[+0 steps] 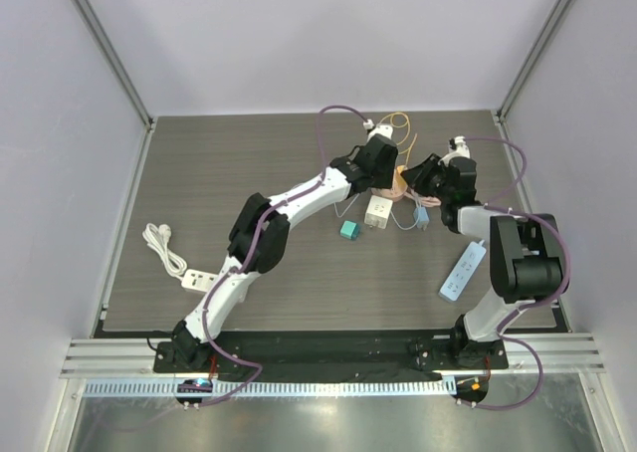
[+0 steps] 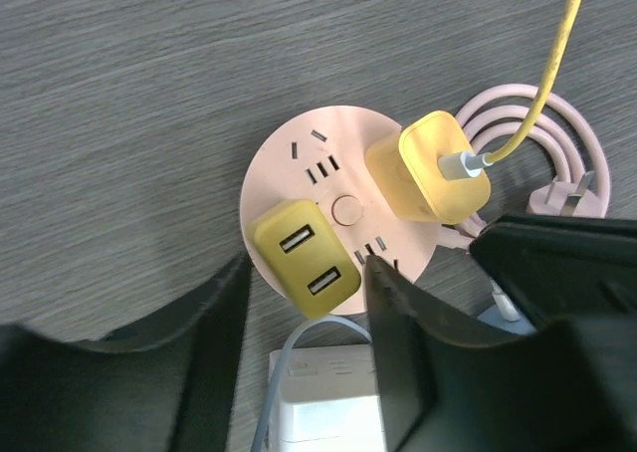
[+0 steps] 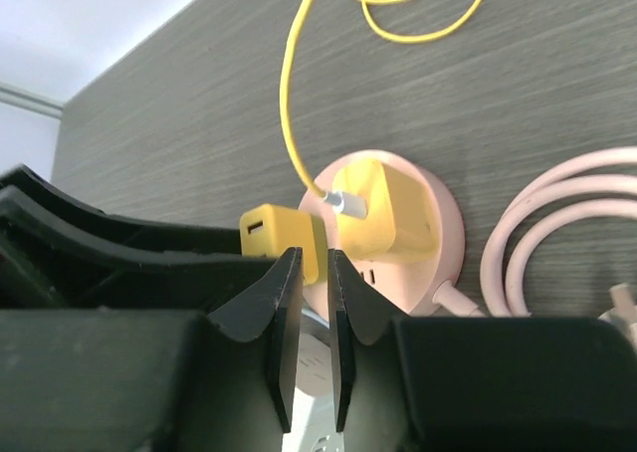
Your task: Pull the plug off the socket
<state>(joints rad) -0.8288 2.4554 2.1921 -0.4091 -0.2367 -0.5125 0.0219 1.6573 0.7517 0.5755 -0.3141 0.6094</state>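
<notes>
While the left gripper (image 2: 307, 271) hangs over the pink round socket (image 2: 289, 168), its fingers stand apart, one on each side of the yellow USB plug (image 2: 306, 258). The plug sits pushed into the socket between them, and I cannot tell whether the pads press it. Just right of that pincer, a second yellow plug (image 2: 433, 168) with a yellow cable (image 2: 557, 64) is also seated. Further right, the right gripper (image 3: 312, 263) has its fingers almost together with nothing between them, tips close by the USB plug.

left claw (image 2: 304, 273) jaws apart | right claw (image 3: 314, 263) nearly closed (thin gap)
</notes>
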